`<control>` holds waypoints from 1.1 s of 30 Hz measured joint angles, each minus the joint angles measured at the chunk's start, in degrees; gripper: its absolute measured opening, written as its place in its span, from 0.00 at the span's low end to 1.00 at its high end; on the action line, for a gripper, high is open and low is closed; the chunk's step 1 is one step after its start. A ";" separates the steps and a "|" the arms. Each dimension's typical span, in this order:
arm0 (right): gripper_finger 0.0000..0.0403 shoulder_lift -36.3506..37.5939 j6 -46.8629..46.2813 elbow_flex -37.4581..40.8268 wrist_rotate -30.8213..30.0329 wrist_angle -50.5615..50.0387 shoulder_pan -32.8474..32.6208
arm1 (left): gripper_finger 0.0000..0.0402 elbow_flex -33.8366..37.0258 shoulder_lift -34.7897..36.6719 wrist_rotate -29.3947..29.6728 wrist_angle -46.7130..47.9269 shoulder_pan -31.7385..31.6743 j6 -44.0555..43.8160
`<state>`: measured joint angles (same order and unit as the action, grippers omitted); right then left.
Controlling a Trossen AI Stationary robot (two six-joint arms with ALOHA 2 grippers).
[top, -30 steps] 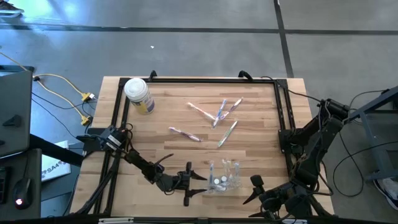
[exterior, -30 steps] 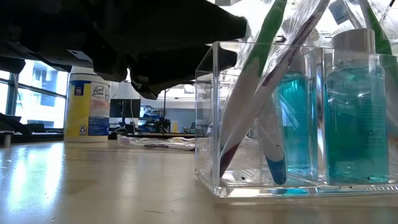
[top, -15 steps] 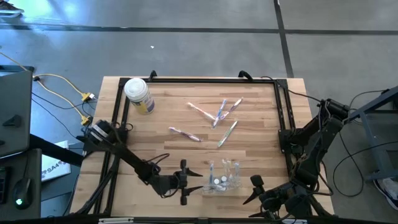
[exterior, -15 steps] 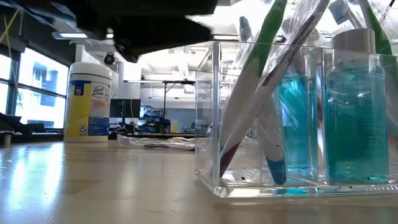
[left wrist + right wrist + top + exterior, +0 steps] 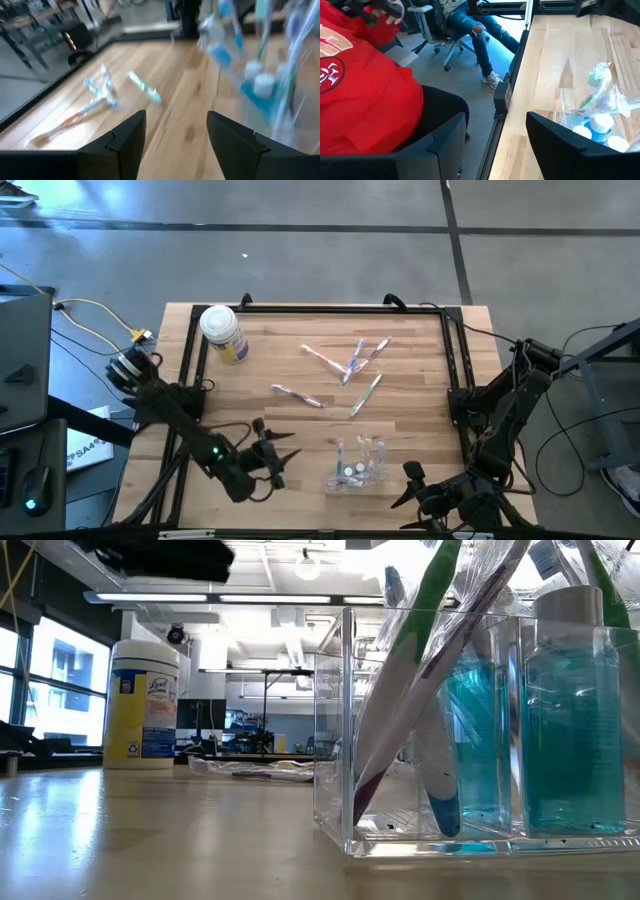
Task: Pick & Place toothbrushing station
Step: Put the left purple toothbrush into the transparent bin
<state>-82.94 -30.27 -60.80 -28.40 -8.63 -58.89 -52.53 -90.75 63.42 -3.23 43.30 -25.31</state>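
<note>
Toothbrushing station seen at table's near edge; left gripper held open beside it, empty; right gripper parked open.

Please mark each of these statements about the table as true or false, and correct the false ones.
1. The clear holder already contains some toothbrushes. True.
2. The left end effector is holding a toothbrush. False: it is open and empty, beside the holder.
3. Several wrapped toothbrushes lie loose on the wooden table. True.
4. The white-lidded jar with a yellow label stands inside the holder. False: it stands apart, near the table's far left corner.
5. The right end effector is open, at the table's near edge. True.
</note>
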 joint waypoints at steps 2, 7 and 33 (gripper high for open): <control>0.50 0.00 0.01 0.00 0.00 0.26 0.01 | 0.51 0.00 2.23 -4.48 6.98 -1.98 -3.35; 0.50 0.00 -0.15 0.00 0.00 0.33 -0.01 | 0.51 -0.04 7.40 -17.69 23.11 -10.60 -13.37; 0.50 -1.55 -3.12 0.00 -2.39 0.49 -0.01 | 0.51 0.00 8.44 -48.00 37.12 -45.74 17.28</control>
<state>-84.49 -33.39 -60.80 -30.79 -8.14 -58.89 -52.53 -82.30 15.42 33.89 -2.44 -8.03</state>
